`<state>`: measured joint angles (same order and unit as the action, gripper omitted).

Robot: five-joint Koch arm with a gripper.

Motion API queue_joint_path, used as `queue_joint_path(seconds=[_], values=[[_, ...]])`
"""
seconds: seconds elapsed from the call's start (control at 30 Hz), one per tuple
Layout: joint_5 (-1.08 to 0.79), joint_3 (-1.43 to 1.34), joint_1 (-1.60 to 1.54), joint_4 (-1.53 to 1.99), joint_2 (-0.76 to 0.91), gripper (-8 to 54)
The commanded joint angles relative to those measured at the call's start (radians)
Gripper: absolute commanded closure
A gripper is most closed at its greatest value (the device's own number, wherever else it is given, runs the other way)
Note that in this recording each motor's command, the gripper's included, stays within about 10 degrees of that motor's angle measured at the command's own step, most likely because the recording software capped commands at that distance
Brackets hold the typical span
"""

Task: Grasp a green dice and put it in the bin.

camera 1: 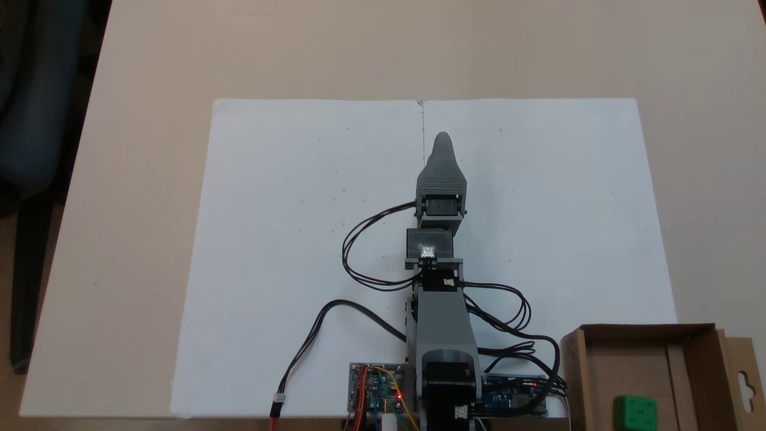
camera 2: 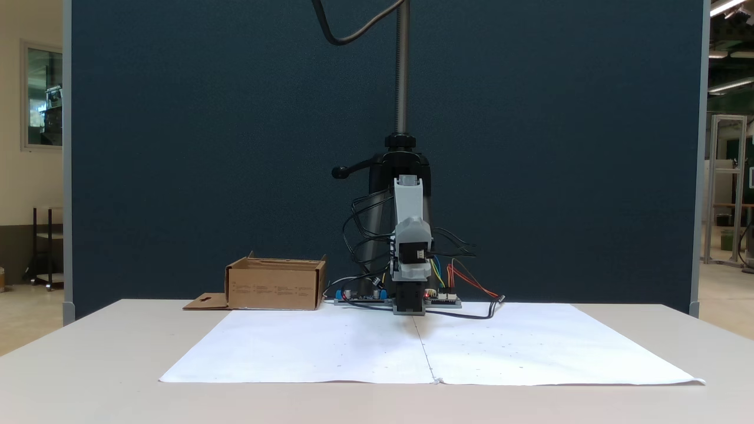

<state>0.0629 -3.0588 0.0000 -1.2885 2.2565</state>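
The green dice [camera 1: 634,413] lies on the floor of the bin [camera 1: 649,332], a brown cardboard box at the bottom right of a fixed view. Its flap with the hanger slot [camera 1: 745,383] sticks out to the right. In another fixed view the bin [camera 2: 274,288] stands left of the arm's base, and its walls hide the dice. My gripper [camera 1: 443,142] reaches out low over the middle of the white paper, far from the box. From the front the gripper [camera 2: 410,309] shows no gap and holds nothing.
A large white paper sheet [camera 1: 287,239] covers the table's middle. Circuit boards [camera 1: 377,389] and black cables [camera 1: 359,251] sit around the arm's base. A dark stand pole [camera 2: 402,70] rises behind the arm, with a blue partition at the back.
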Motion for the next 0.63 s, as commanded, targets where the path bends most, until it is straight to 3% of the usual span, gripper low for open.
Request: queue_joint_path(seconds=[0.0,0.6], values=[[-0.051,-0.072,0.006,-0.171,0.112,0.4],[-0.048,-0.072,0.005,-0.402,0.114,0.4]])
